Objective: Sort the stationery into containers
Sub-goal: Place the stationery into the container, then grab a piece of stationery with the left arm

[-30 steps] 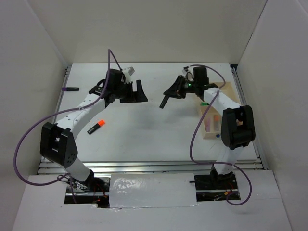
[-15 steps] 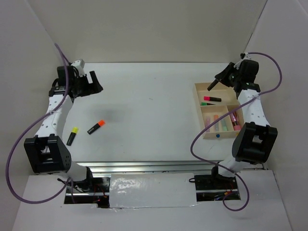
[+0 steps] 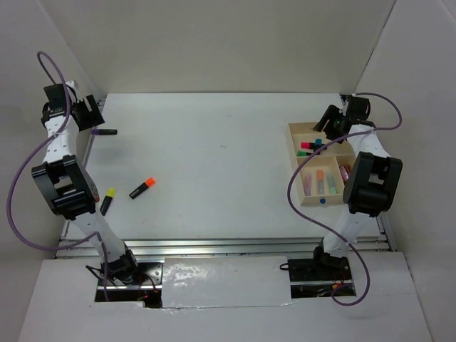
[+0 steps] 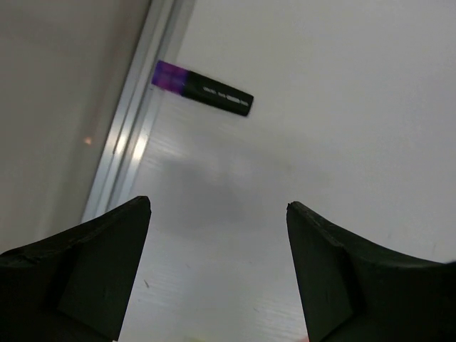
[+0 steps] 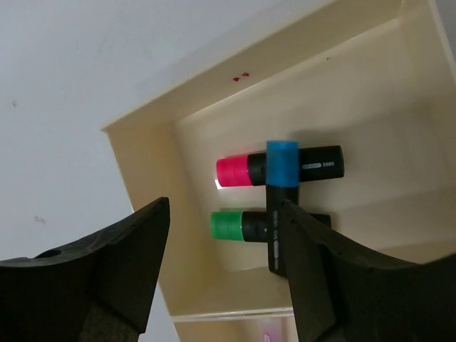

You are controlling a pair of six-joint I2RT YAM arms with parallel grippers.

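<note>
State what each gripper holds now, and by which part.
Nothing is held. The left gripper hangs open near the black purple-capped marker; the right gripper hangs open over the light tan wooden tray.

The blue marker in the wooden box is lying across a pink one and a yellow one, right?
Not quite. In the wooden box, the blue marker lies across a pink one and a green one, not a yellow one. The right wrist view shows it.
</note>
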